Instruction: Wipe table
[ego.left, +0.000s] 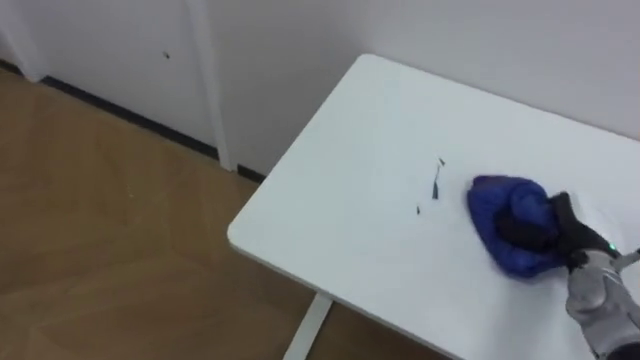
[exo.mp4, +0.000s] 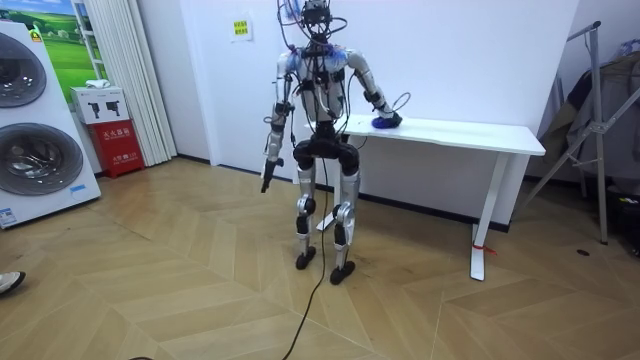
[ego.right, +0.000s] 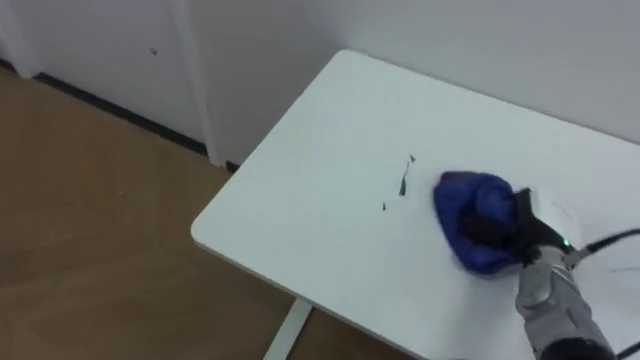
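A crumpled blue cloth (ego.left: 493, 205) lies on the white table (ego.left: 360, 140), toward its right part. My right hand (ego.left: 543, 226) comes in from the lower right and rests on the cloth's right side, its dark fingers curled into the fabric. A few small dark marks (ego.left: 436, 186) dot the tabletop just left of the cloth. In the room view I stand at the left end of the table (exo.mp4: 470, 133), right arm stretched out to the cloth (exo.mp4: 386, 123). My left hand (exo.mp4: 267, 178) hangs beside my hip.
The table's rounded corner (ego.left: 238, 232) and front edge lie left of the marks, with wooden floor beyond. A white wall runs behind the table. Washing machines (exo.mp4: 30, 130) and a red box (exo.mp4: 118, 146) stand at the room view's left, a metal rack (exo.mp4: 600, 120) at its right.
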